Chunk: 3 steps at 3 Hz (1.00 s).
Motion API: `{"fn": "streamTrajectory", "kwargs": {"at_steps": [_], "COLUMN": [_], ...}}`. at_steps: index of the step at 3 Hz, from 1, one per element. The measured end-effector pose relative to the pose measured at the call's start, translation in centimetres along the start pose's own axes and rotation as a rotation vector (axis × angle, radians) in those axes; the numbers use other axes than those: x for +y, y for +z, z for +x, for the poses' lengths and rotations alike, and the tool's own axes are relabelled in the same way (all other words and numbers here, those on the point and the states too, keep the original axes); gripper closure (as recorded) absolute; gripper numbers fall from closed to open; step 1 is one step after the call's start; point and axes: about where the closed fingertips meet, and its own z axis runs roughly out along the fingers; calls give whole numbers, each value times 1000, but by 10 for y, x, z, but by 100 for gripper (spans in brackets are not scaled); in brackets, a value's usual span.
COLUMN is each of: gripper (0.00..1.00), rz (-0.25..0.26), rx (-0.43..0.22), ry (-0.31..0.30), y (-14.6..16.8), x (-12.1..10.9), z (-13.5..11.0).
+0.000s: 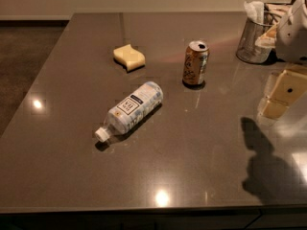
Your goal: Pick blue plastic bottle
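On the table (pixel 201 176) the blue plastic bottle (pixel 130 110) is seen lying sideways, ungrasped. The pincer (pixel 278 97) hangs well apart, its jaws fully open. Approach is judged pending; a reach over the bottle is required.

Countertop (pixel 201 157): grey-brown, polished, glossy; mirrors ceiling lights.
Blue plastic bottle (pixel 144 98): clear plastic, smooth, faint sheen. Label (pixel 130 107): pale blue-white, matt. Cap (pixel 101 134): white plastic.
Can (pixel 195 63): metal, gold-orange, satin gloss; top bare silver.
Wavy yellow block (pixel 129 57): matt, soft, sponge-like.
Cup (pixel 252 44): metal mesh, dull grey; crumpled white paper (pixel 254 8) inside.
Gripper (pixel 278 97), right edge, above countertop: cream plastic, smooth, semi-gloss.
Arm shell (pixel 298 25): white, smooth.
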Motion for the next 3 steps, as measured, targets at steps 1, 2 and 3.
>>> {"fn": "streamTrajectory", "kwargs": {"at_steps": [1,2,3], "gripper": [0,0,0], "rz": [0,-9,-43], "rx": [0,-28,-83], "ry": [0,-38,-149], "y": [0,0,12], "x": [0,0,6], "z": [0,-14,-47]}}
